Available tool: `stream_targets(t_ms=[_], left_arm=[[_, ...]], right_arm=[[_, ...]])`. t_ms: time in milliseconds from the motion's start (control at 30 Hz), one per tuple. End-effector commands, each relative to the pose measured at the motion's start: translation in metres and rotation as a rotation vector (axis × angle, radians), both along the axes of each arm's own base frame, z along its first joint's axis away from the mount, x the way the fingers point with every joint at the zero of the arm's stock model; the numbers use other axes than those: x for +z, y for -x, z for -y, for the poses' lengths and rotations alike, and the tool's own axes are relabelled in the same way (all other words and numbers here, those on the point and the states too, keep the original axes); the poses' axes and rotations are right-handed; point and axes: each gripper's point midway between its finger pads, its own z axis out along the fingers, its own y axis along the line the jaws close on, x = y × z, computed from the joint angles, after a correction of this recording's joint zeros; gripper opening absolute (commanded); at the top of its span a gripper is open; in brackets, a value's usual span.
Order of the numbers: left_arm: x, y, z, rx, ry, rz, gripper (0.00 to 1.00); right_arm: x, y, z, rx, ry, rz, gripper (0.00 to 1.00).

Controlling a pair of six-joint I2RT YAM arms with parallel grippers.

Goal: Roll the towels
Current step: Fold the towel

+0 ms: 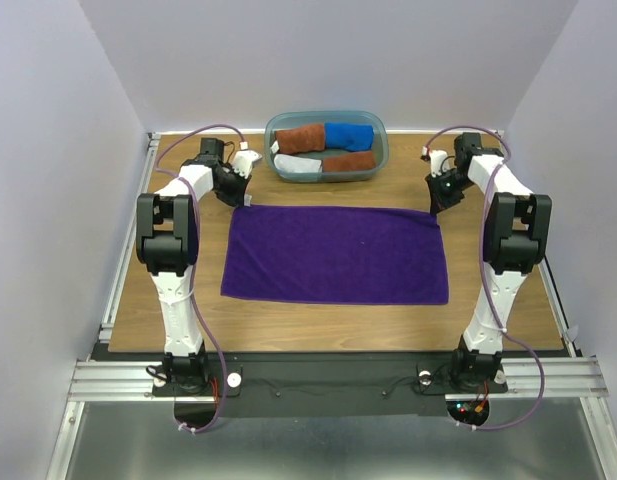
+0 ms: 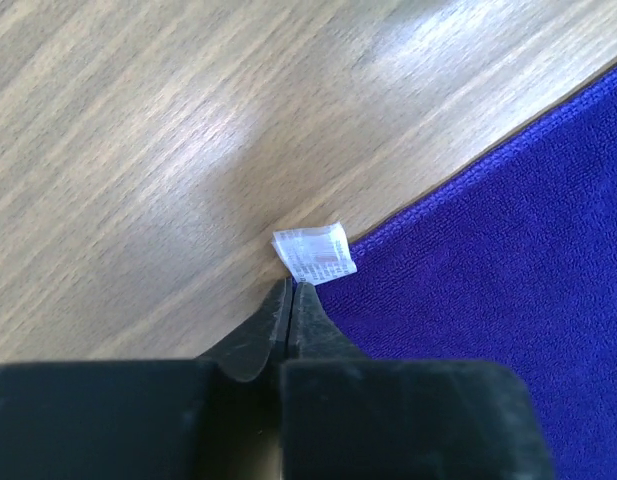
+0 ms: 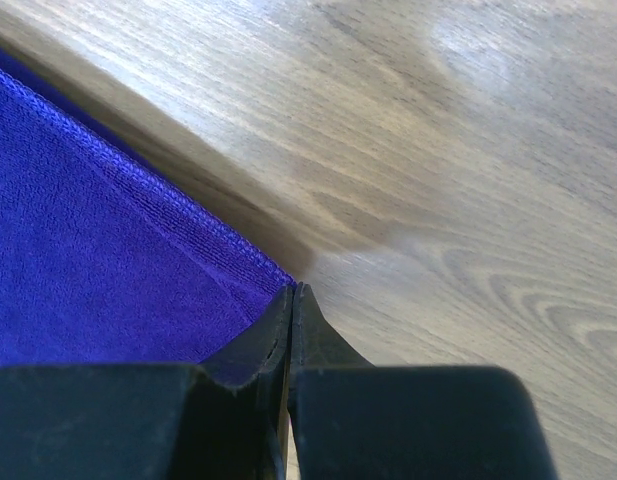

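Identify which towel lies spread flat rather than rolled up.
The purple towel, spread flat on the table; the rust-brown towels, the blue towel and the pale grey towel sit rolled in the tub.

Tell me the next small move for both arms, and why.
Probably lift both far corners a little and draw them toward the bases to begin the roll: the purple towel lies flat, and the left gripper and right gripper look shut on those corners.

The wooden table (image 1: 328,325) carries a spread purple towel (image 1: 336,255) and, behind it, a tub (image 1: 381,160).
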Motion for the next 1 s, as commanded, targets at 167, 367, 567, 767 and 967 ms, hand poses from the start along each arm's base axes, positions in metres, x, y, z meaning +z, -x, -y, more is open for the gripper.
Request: stream_targets(t_ms=[167,367,567,767,967], left_arm=[[0.041,0.006,0.007,-0.024,0.037,0.029,0.00],[0.076,0.018,0.002,-0.052,0.036,0.102,0.00],[0.094,0.053,-0.007,-0.116,0.035,0.133,0.00],[0.092,0.101,-0.006,-0.246,0.027,0.130,0.00],[0.071,0.162,-0.020,-0.338,-0.002,0.059,0.00]], right_arm=[[0.028,-0.019,0.013,-0.018,0.015,0.082,0.01],[0.043,-0.012,0.024,-0.014,0.026,0.109,0.01],[0.045,0.020,0.028,0.019,0.021,0.090,0.01],[0.065,0.051,0.016,0.092,-0.010,0.124,0.01],[0.059,0.103,0.012,0.194,0.022,0.095,0.01]])
